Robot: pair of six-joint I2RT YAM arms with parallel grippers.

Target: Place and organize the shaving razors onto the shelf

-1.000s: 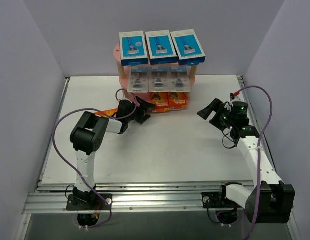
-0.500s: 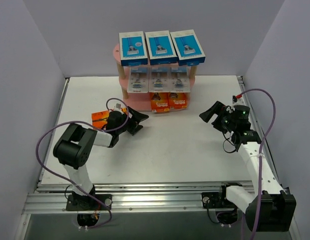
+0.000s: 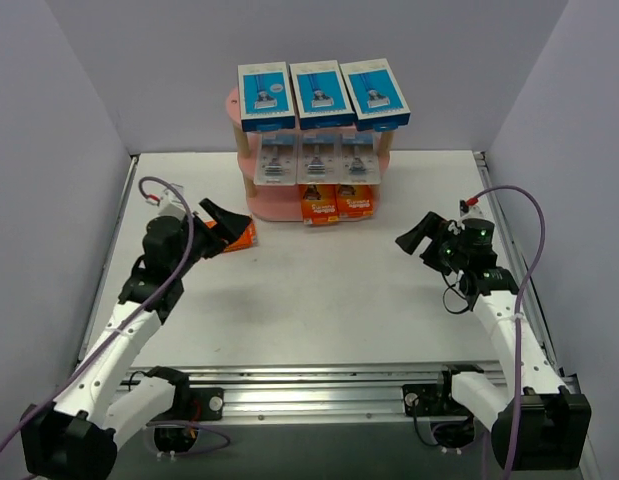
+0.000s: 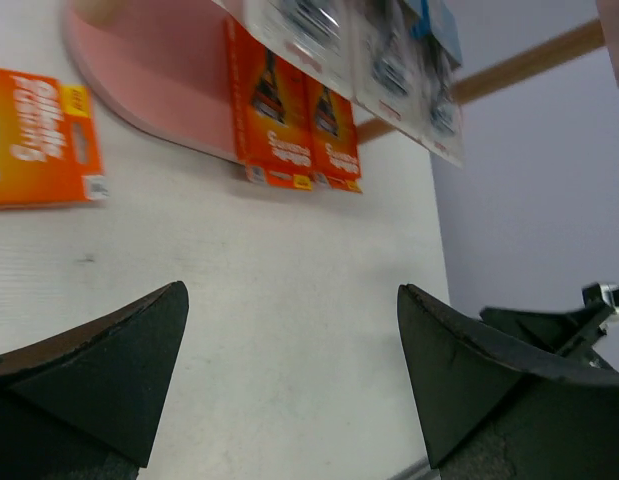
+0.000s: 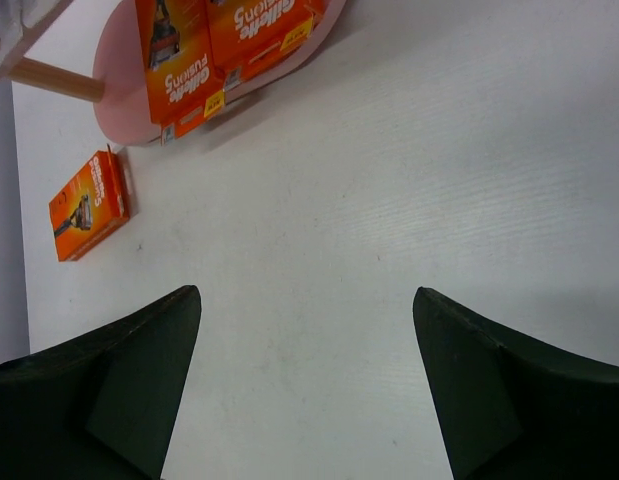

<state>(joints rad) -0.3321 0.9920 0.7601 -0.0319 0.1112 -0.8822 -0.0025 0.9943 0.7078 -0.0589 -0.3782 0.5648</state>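
One orange card (image 3: 243,237) lies centre-left on table (image 3: 339,300), just left of shelf (image 3: 272,207), w/ left gripper (image 4: 289,292) spread wide nearby, rising away from it; right gripper (image 5: 305,293) likewise apart, empty.

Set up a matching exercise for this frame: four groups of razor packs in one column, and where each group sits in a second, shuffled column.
Things
1. blue-and-white boxes
2. clear blister packs
3. pair of orange cards
4. single orange card

Places
A. flat on the table, by the left end of the shelf
B. top tier of the shelf
C. bottom tier of the shelf
D. middle tier of the shelf

Pairs: 1-B, 2-D, 3-C, 4-A
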